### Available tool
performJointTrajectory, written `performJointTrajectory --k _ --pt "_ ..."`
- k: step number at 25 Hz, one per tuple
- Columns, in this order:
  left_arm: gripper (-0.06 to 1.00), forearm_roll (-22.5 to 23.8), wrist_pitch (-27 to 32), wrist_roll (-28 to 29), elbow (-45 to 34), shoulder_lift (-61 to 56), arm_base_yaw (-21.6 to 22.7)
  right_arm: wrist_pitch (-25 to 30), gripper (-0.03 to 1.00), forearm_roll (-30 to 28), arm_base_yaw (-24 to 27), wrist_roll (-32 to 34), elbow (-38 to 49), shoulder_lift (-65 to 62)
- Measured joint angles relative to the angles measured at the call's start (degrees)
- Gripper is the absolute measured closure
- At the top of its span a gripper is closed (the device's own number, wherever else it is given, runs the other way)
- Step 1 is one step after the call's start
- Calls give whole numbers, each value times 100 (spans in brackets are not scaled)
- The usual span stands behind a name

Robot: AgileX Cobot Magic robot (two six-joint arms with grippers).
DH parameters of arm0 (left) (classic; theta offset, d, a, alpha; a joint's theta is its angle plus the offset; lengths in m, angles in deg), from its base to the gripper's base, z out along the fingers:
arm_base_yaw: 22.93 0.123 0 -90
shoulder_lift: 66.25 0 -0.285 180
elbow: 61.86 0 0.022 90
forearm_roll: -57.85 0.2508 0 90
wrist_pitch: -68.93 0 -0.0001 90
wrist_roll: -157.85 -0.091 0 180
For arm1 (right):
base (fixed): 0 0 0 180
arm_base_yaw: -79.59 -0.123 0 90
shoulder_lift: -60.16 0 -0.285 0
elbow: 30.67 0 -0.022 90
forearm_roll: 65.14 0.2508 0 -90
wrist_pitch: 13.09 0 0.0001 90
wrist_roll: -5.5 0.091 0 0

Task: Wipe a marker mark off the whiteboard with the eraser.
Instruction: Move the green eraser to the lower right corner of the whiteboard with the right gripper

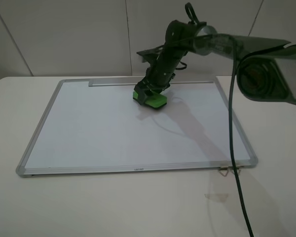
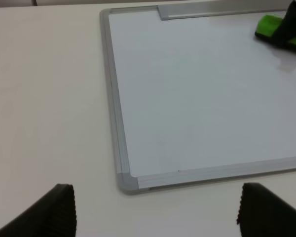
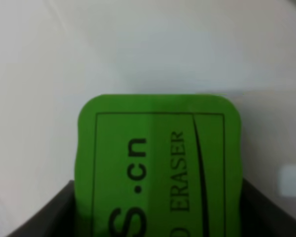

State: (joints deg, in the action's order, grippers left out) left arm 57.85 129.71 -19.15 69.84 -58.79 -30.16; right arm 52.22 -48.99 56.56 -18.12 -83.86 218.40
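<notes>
My right gripper (image 1: 149, 95) clamps the eraser (image 1: 156, 100) | eraser on whiteboard (image 1: 113, 133), by its tray strip (image 1: 118, 82) | my left gripper (image 2: 158, 212) wide

Dark, glossy right arm (image 1: 175, 49) built of rounded cylindrical links, with a thick black cable (image 1: 232, 123) hanging beside it; left fingers (image 2: 59, 212) black, with finely ribbed inner faces

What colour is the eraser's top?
The eraser is bright green with black lettering; right wrist view shows it best.
</notes>
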Motion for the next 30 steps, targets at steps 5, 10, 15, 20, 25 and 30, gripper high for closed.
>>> performJointTrajectory --k 5,10,15,20,25,30 --pt "26 0 0 0 0 0 0 395 38 -760 97 921 137 -251" --pt "26 0 0 0 0 0 0 413 38 -1418 332 1423 987 -970" --pt "26 0 0 0 0 0 0 -248 38 -1531 817 1648 2687 -2100" --pt "26 0 0 0 0 0 0 -1667 38 -1562 1513 2095 4530 -3406" --pt "26 0 0 0 0 0 0 -2869 38 -1579 1866 2556 5890 -4552" --pt "26 0 0 0 0 0 0 -3249 38 -1614 1866 2648 6886 -5066"
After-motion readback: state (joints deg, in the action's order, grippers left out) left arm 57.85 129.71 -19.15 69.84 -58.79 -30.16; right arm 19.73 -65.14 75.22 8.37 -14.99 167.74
